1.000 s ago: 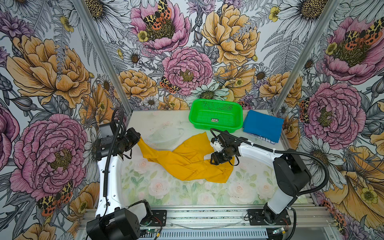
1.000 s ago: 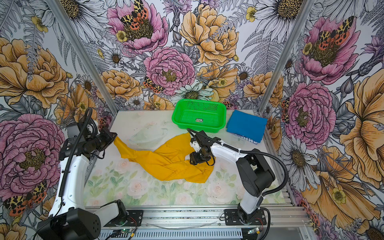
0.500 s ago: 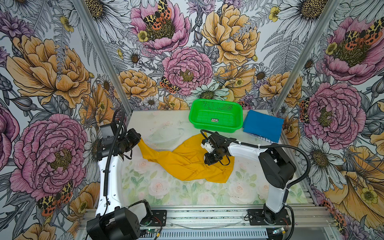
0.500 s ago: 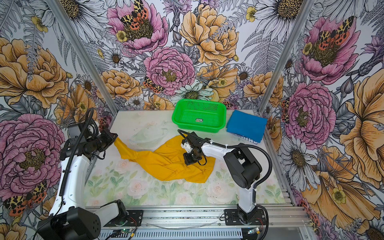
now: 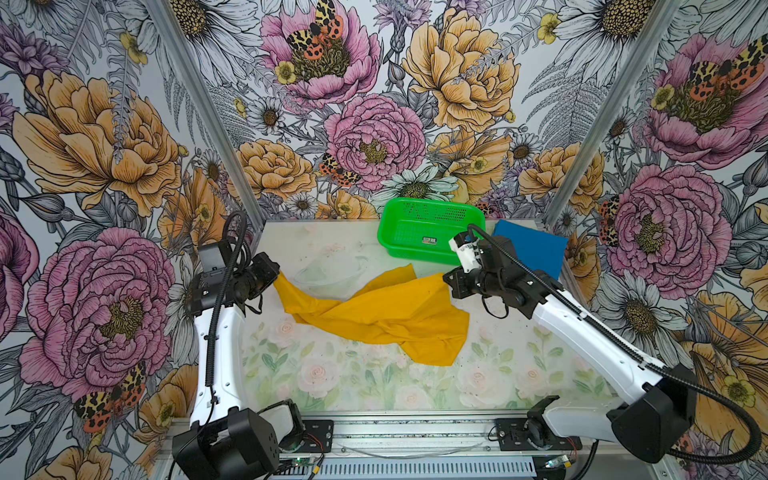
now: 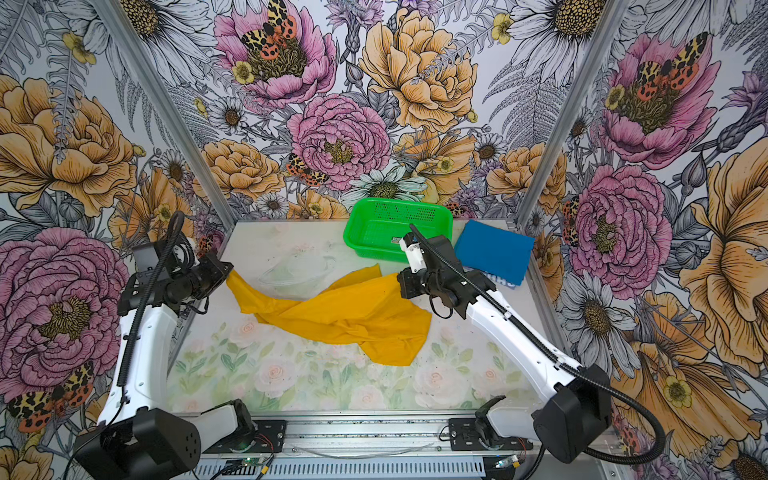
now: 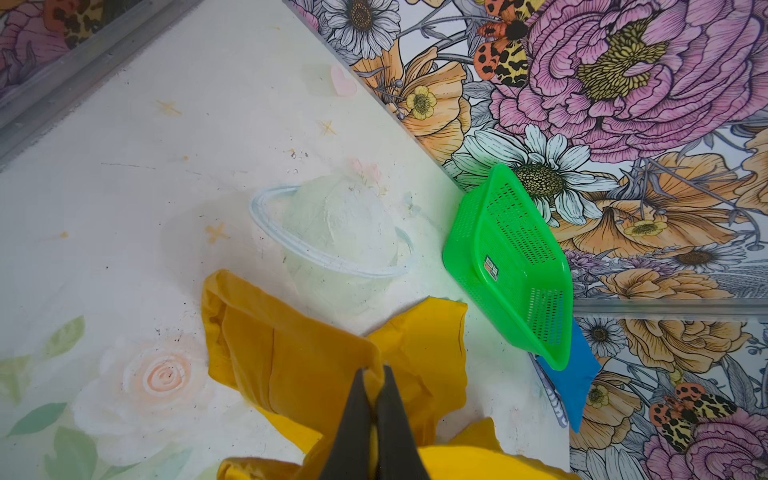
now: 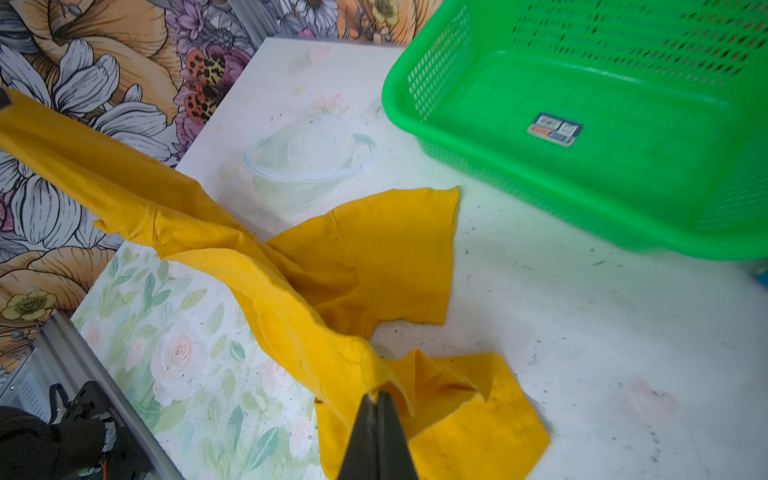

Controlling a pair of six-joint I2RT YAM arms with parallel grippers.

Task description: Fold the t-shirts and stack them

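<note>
Basket [image 7: 473,226] partly hides blue t-shirt [image 7: 575,380].

Yellow t-shirt [image 8: 357,257] in right gripper [image 8: 377,395]

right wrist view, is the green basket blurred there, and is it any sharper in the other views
In the right wrist view the green basket is smeared, its holes streaky and its sticker unreadable, while the yellow t-shirt looks sharper. In the left wrist view the basket's holes are crisp. In both top views it is sharp, under even light with only soft shadows.
</note>
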